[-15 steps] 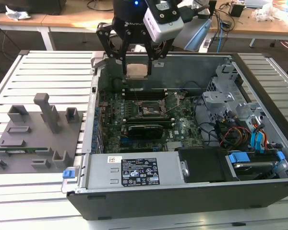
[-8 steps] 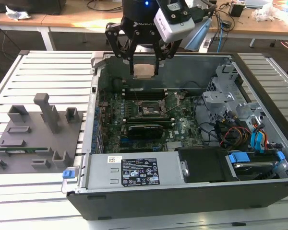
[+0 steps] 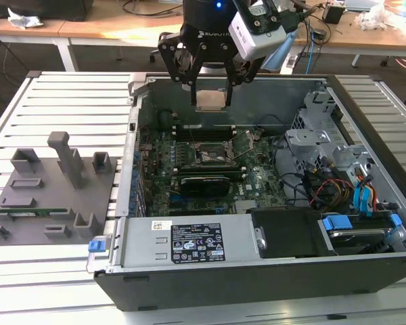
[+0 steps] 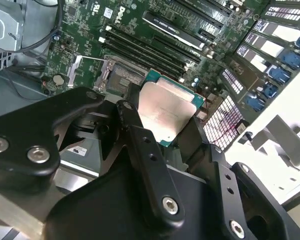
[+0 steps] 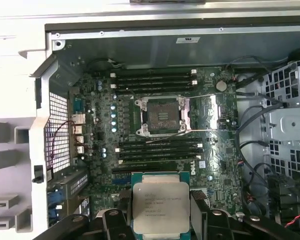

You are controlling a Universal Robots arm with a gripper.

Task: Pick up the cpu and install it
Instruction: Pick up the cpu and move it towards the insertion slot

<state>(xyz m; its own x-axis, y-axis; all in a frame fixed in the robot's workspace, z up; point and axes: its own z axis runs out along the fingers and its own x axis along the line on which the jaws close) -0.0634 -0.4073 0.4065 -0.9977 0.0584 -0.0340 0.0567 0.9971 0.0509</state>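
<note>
Because the small flat square cpu with its silver-grey metal lid and thin green rim is gripped by two opposite edges, lid up and level, its underside is probably left free to go down flat. It hangs in the air over the open black computer case, well apart from the black-framed square socket on the green motherboard. The black pincer is clamped on it. The socket seems to lie open. I count one cpu, one socket, two fingers, and two banks of long black memory slots, one on each side of the socket. One grey moulded parts tray sits on the slatted metal worktop at the exterior view's left.
</note>
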